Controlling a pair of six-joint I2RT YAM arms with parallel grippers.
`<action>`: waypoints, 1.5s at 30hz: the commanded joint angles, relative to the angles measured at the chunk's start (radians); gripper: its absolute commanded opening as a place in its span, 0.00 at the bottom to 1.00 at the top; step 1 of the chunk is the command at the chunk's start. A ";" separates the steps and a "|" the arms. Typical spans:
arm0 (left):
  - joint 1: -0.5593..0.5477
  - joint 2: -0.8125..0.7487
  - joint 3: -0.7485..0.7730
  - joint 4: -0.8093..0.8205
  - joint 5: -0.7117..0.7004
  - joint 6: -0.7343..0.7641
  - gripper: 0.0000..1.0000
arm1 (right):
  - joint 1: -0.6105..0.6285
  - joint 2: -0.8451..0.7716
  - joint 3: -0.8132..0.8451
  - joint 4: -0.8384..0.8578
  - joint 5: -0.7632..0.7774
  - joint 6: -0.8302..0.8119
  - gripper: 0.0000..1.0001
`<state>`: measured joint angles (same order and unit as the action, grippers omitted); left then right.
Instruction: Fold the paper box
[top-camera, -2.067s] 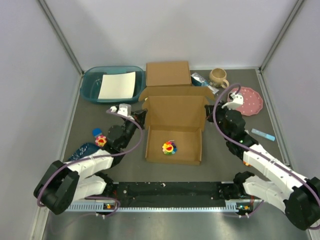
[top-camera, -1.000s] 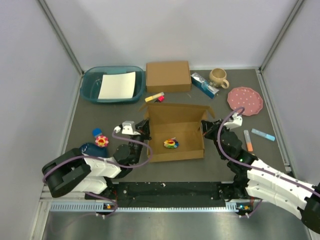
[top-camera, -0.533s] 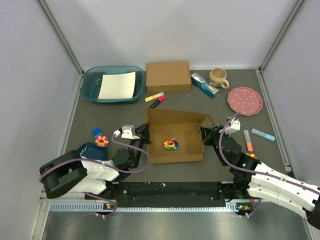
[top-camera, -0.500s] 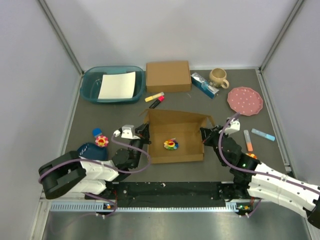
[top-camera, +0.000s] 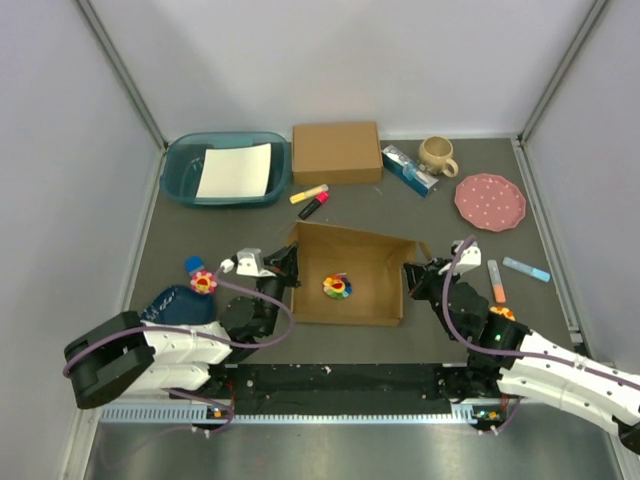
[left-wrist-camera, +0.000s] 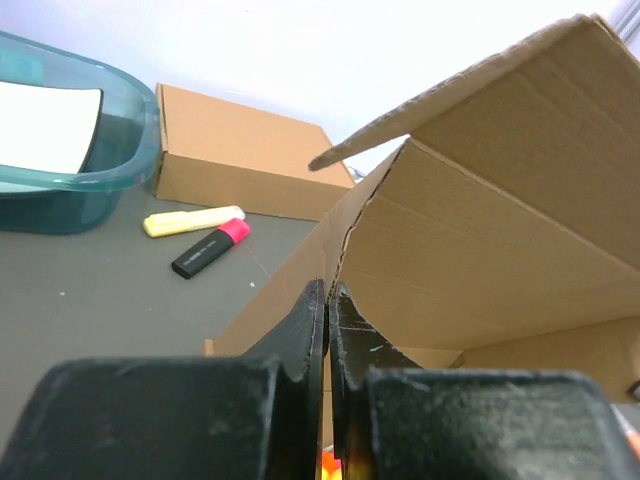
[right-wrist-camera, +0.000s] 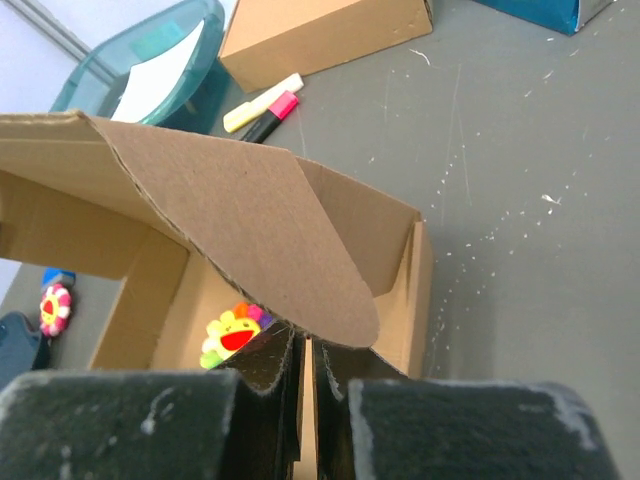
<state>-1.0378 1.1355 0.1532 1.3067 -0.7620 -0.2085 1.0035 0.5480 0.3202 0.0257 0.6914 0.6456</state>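
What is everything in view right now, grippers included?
paper box: one, brown, centre
flower toy: one, multicoloured, inside paper box
second flower toy: one, red-yellow, near left
dark blue object: one, near left
closed box: one, brown, far centre
tub: one, teal, far left, holding a white sheet
yellow highlighter: one, beyond the paper box
black-pink marker: one, beside the yellow highlighter
carton: one, blue, left of the mug
mug: one, beige, far right
plate: one, pink dotted, right
orange marker: one, right of paper box
light-blue marker: one, beside the orange marker
left gripper: black, shut on paper box's left wall
right gripper: black, shut on its right wall
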 joint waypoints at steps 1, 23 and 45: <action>-0.011 -0.028 0.046 0.137 0.003 -0.159 0.00 | 0.023 -0.032 -0.023 -0.130 -0.062 -0.070 0.00; 0.182 -0.171 0.147 -0.564 0.147 -0.264 0.00 | 0.024 -0.017 0.042 -0.181 -0.096 -0.141 0.00; 0.490 -0.057 0.281 -0.754 0.731 -0.531 0.00 | 0.024 0.043 0.065 -0.109 -0.150 -0.199 0.00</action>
<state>-0.5468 1.0489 0.3985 0.5983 -0.1577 -0.6697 1.0183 0.5640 0.3691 -0.0368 0.5671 0.4633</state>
